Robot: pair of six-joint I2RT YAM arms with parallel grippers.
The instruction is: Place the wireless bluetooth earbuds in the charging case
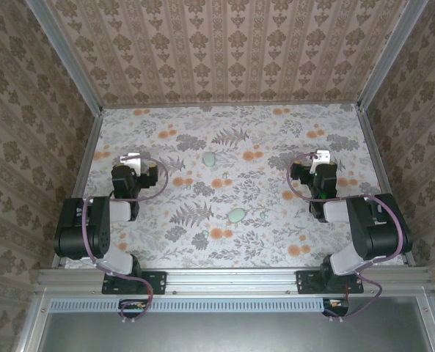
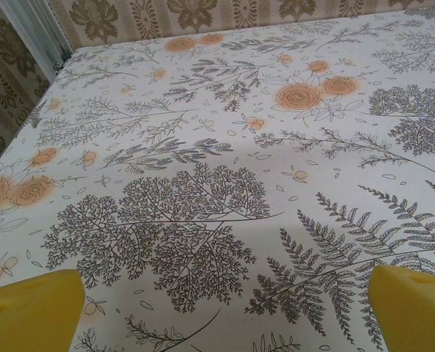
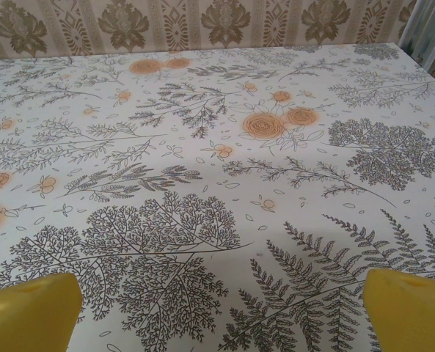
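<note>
Two small pale green oval things lie on the flowered tablecloth in the top view, one further back [image 1: 210, 158] and one nearer [image 1: 236, 214]. They are too small to tell which is the charging case and which an earbud. My left gripper [image 1: 131, 160] rests at the left, well apart from both. My right gripper [image 1: 321, 158] rests at the right, also apart. In the left wrist view the left gripper [image 2: 224, 315] is open, with bare cloth between its yellow fingertips [image 2: 34, 308]. The right gripper [image 3: 221, 315] is likewise open over bare cloth, yellow fingertips [image 3: 408, 308] wide apart.
The table [image 1: 276, 242] is walled by patterned panels at the back and both sides, with metal posts [image 1: 63, 55] at the corners. An aluminium rail [image 1: 232, 279] runs along the near edge, carrying both arm bases.
</note>
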